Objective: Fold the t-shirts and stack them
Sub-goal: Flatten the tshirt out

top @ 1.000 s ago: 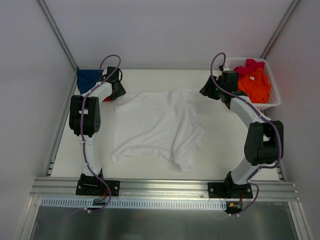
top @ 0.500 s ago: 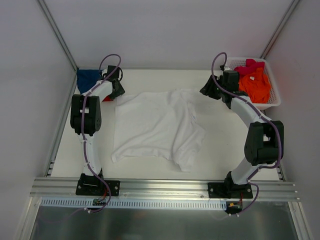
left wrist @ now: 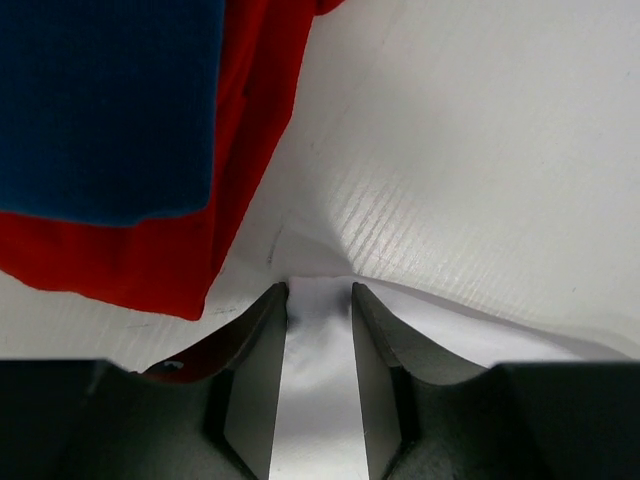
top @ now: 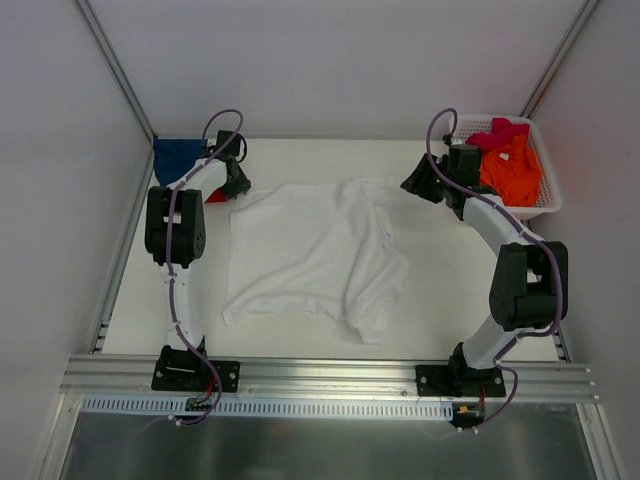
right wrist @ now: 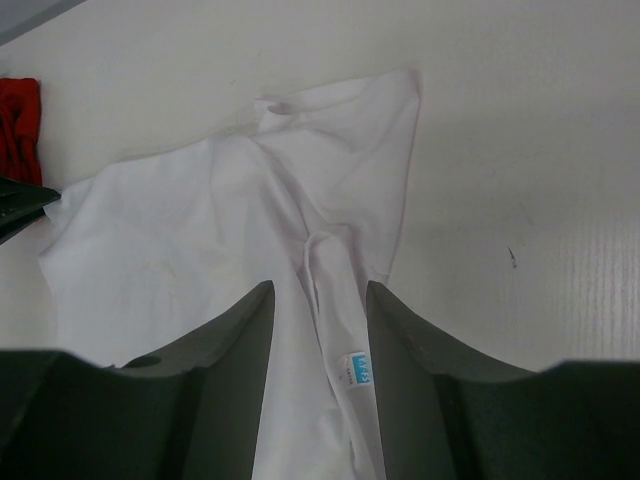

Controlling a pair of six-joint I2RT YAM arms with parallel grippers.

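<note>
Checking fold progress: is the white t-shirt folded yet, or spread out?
Mostly spread. The white t-shirt lies open across the table, with only its right side bunched and lapped over itself; no tidy fold shows.

White t-shirt (top: 310, 250): soft matt cloth, creased, between and ahead of the right fingers (right wrist: 235, 370).
Blue t-shirt (left wrist: 100, 100): matt cloth with a fine knit grain, ahead-left of the left fingers (left wrist: 250, 390).
Red t-shirt (left wrist: 150, 260): matt cloth, smoother-looking, just left of those fingertips.
Finger faces: smooth, grey, dull sheen.
Table (left wrist: 500, 150): white, finely ribbed, faint gloss.
Basket (top: 545, 205): white plastic lattice.
</note>
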